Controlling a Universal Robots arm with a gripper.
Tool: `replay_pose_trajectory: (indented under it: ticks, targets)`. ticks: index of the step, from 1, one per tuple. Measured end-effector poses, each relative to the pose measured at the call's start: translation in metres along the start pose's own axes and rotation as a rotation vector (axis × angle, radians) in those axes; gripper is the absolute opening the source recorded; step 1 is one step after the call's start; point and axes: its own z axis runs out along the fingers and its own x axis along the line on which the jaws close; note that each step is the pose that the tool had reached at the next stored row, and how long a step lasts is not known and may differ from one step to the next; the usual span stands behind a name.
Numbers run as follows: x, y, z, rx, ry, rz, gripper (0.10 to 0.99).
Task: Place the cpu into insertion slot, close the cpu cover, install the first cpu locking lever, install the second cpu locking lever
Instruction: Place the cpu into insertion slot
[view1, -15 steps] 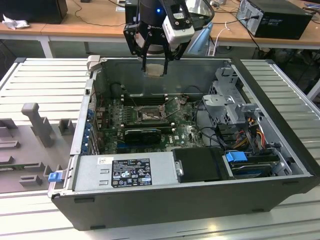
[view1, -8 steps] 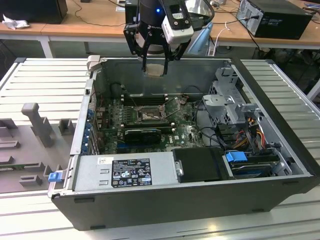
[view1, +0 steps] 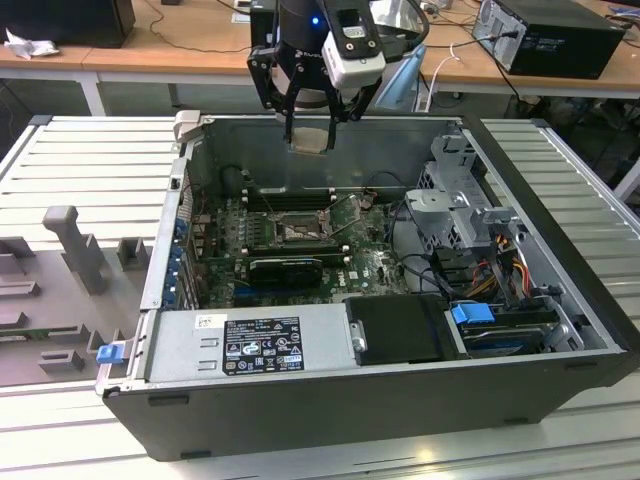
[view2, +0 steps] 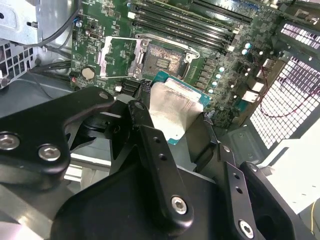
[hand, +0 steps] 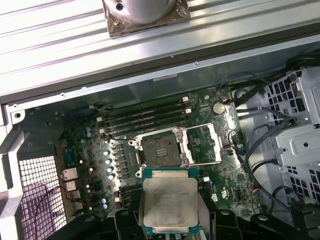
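Note:
My gripper (view1: 310, 132) hangs above the open computer case, over its motherboard, shut on the cpu (view1: 310, 139). In both wrist views the cpu (hand: 170, 199) (view2: 176, 106) shows as a silvery square chip with a green rim, clamped at two opposite edges between the black fingers (view2: 143, 116). The insertion slot (hand: 161, 150) (view2: 162, 57) (view1: 298, 231) lies bare below on the green motherboard, well apart from the chip. The cpu cover (hand: 203, 145) (view2: 117, 58) is swung open beside the slot, its window showing the board beneath.
Memory slots (hand: 145, 117) run along the far side of the socket. A long black graphics card (view1: 286, 268) sits nearer the front. A drive cage (view1: 455, 205) and cables fill the exterior view's right; the power supply (view1: 250, 345) lies at the front. The case walls (view1: 330, 145) ring everything.

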Motion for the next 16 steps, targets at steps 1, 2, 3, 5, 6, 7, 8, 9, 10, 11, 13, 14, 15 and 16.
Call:
replay_pose_trajectory:
  ticks: [1, 2, 3, 5, 6, 7, 8, 9, 10, 11, 13, 14, 15, 16]
  targets:
    - [0.0, 0.0, 0.0, 0.0, -0.0004, 0.004, 0.529]
    - [0.0, 0.0, 0.0001, 0.0, -0.0007, 0.007, 0.529]
    - [0.0, 0.0, 0.0, 0.0, -0.0012, 0.013, 0.529]
    - [0.0, 0.0, 0.0, 0.0, -0.0019, 0.02, 0.529]
    - [0.0, 0.0, 0.0, -0.001, -0.0024, 0.027, 0.529]
    - [0.0, 0.0, 0.0, -0.001, -0.003, 0.033, 0.529]
    - [0.0, 0.0, 0.0, -0.001, -0.0036, 0.039, 0.529]
    - [0.0, 0.0, 0.0, -0.001, -0.0041, 0.045, 0.529]
    - [0.0, 0.0, 0.0, -0.001, -0.0043, 0.048, 0.529]
    - [0.0, 0.0, 0.0, -0.001, -0.0047, 0.052, 0.529]
    - [0.0, 0.0, 0.0, -0.001, -0.0056, 0.062, 0.529]
    - [0.0, 0.0, 0.0, -0.001, -0.0059, 0.065, 0.529]
    - [0.0, 0.0, 0.0, -0.002, -0.0065, 0.072, 0.529]
    - [0.0, 0.0, 0.0, -0.002, -0.0069, 0.076, 0.529]
